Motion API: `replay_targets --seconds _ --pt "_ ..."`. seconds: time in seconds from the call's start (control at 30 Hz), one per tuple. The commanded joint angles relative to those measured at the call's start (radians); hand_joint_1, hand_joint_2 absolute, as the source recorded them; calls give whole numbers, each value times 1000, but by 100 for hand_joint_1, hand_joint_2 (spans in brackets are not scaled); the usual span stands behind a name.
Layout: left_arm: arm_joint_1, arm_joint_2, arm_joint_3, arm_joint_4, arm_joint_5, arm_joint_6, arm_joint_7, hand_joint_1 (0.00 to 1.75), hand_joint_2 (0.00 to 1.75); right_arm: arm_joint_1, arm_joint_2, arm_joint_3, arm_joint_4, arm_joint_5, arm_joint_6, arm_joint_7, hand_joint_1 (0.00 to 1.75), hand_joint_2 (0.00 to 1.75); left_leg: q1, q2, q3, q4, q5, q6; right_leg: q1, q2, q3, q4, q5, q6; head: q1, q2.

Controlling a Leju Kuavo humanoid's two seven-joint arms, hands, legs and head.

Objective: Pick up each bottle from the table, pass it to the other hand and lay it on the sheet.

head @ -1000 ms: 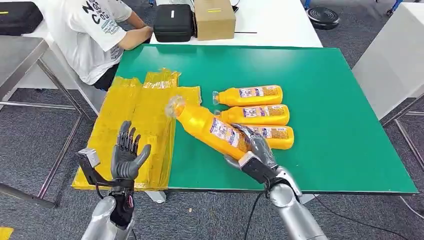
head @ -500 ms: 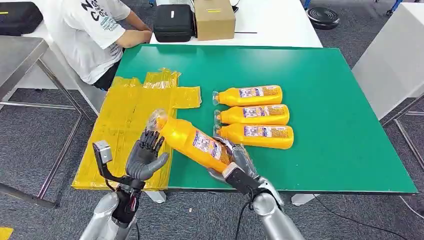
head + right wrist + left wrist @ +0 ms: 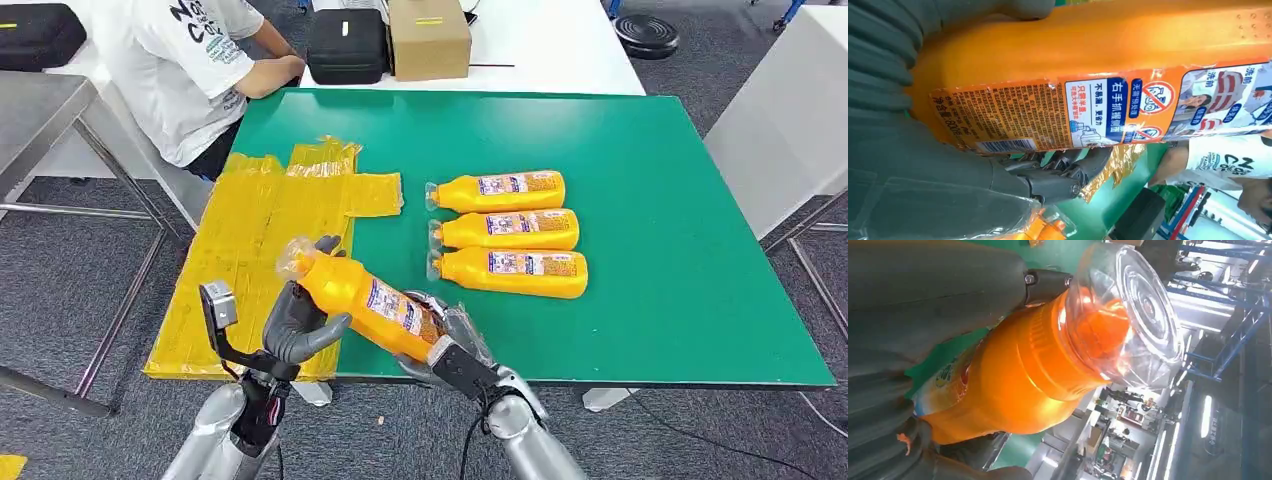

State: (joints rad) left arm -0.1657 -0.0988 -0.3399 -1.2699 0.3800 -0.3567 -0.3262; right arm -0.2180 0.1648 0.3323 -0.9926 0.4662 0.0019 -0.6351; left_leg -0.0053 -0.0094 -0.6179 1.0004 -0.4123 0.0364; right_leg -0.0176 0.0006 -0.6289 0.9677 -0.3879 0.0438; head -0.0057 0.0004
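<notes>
You can see the right hand [image 3: 447,352] gripping the lower body of the orange bottle [image 3: 365,300], held tilted above the table's near edge, its clear cap end over the yellow sheet [image 3: 250,240]. The left hand [image 3: 298,325] cups the bottle's neck end; its fingers are still open and have not closed around the bottle. Three more bottles [image 3: 505,229] lie side by side on the green table [image 3: 650,200].
</notes>
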Motion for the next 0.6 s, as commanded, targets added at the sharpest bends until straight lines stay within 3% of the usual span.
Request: replay_targets --seconds 0.03,0.23,0.3,0.33,0.6 --pt "-61 33 -76 50 1 1 -4 0 175 -57 4 24 109 -17 4 -15 175 175 1 1 4 0 -1 -2 1 0 4 0 -1 -2 0 0" --pt "-63 30 -84 53 2 -5 1 0 175 -57 6 24 109 -19 4 -18 175 175 1 0 2 0 -1 -1 1 0 3 0 -1 -1 0 0" --pt "-67 25 -103 57 9 -23 7 0 175 -61 11 29 105 -20 5 -18 175 175 1 0 3 0 -1 -2 1 0 3 0 -1 -1 0 0" --pt "-98 32 -177 83 -1 -37 30 0 175 -80 29 50 73 -20 -12 -17 175 175 1 0 5 0 -2 -2 1 -1 5 0 -2 -2 0 0" --pt "-147 34 -211 140 13 -27 45 0 175 -100 41 104 66 13 -33 14 175 175 0 1 2 0 -1 -1 1 0 2 0 -1 -1 0 0"
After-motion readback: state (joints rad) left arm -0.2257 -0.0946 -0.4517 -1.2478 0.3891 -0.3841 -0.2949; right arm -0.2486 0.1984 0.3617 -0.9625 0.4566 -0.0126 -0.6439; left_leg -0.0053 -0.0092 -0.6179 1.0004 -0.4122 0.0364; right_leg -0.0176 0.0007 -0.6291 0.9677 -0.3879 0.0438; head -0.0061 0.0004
